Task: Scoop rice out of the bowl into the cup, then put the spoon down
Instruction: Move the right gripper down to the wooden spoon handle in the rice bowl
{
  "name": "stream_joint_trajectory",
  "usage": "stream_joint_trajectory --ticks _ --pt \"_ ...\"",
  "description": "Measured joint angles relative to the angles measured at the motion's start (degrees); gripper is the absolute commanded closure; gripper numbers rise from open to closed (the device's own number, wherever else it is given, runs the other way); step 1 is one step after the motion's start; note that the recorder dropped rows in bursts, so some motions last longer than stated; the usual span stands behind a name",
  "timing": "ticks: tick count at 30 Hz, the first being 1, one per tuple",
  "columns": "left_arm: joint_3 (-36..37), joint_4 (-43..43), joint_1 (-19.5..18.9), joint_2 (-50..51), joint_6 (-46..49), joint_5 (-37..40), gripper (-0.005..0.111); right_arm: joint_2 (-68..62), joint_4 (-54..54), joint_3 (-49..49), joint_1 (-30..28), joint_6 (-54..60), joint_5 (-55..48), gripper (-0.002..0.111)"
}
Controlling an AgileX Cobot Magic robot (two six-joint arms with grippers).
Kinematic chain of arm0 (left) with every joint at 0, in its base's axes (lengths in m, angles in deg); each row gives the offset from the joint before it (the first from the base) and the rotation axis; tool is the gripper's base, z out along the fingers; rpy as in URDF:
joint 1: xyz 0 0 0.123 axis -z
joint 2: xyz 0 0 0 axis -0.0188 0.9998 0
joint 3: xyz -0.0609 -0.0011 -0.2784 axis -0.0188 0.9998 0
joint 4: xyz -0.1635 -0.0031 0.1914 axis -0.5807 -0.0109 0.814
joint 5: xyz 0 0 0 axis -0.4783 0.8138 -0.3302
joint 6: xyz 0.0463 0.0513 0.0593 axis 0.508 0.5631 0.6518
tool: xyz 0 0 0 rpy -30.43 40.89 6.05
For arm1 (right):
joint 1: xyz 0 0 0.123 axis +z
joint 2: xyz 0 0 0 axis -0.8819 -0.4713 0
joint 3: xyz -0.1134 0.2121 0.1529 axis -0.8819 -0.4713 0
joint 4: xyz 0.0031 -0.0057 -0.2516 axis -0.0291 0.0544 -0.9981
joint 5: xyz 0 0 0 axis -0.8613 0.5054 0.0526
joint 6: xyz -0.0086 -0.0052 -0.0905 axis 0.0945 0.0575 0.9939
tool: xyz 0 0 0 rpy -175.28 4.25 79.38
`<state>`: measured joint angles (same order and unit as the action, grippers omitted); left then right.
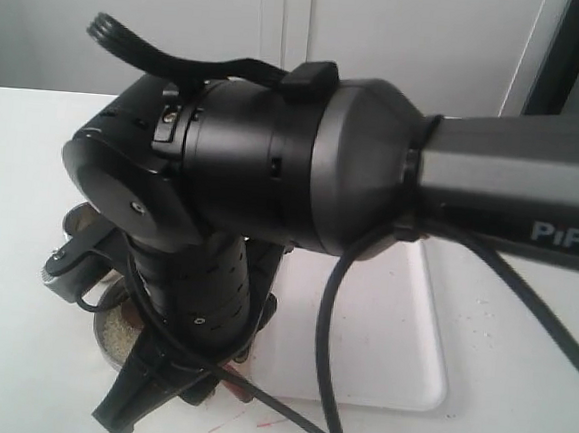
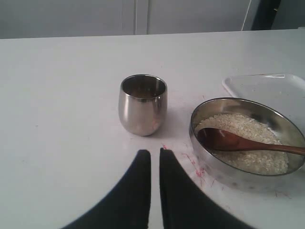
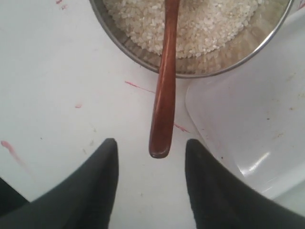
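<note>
The spoon (image 3: 164,81) lies with its round scoop in the rice (image 2: 248,125) inside the bowl (image 2: 200,152). Its slim handle leans over the rim and juts out above the white table (image 3: 47,71). The right gripper (image 3: 151,143) hovers at the handle's tip with its jaws apart, one dark finger on each side and neither touching the wood. The left gripper (image 2: 154,153) is held well above the table, its jaws drawn almost together with only a thin slit between them and nothing in it. It points toward the cup (image 2: 142,105), which stands upright near the bowl without touching it. A shallow white tray (image 3: 252,129) sits just beside the bowl, on the side away from the cup. Faint red smears (image 3: 138,86) mark the table near the bowl. In the exterior view the right arm (image 1: 374,163) and its black cable (image 1: 326,330) block nearly everything, leaving only a sliver of the bowl and part of the tray.
</note>
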<state>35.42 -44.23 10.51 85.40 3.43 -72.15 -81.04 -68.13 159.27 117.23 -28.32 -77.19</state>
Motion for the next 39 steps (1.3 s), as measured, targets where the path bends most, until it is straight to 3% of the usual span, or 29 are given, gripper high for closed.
stream_joint_trajectory --ticks 10,16,39 --pt "0.0 0.0 0.0 0.0 0.0 0.0 0.092 -1.3 -0.13 -2.69 0.0 -0.14 0.11 0.065" --pt "0.0 0.0 0.0 0.0 0.0 0.0 0.092 -1.59 -0.13 -2.69 0.0 -1.3 4.37 0.053" --pt "0.0 0.0 0.0 0.0 0.0 0.0 0.092 -4.97 -3.27 -2.69 0.0 -6.55 6.48 0.054"
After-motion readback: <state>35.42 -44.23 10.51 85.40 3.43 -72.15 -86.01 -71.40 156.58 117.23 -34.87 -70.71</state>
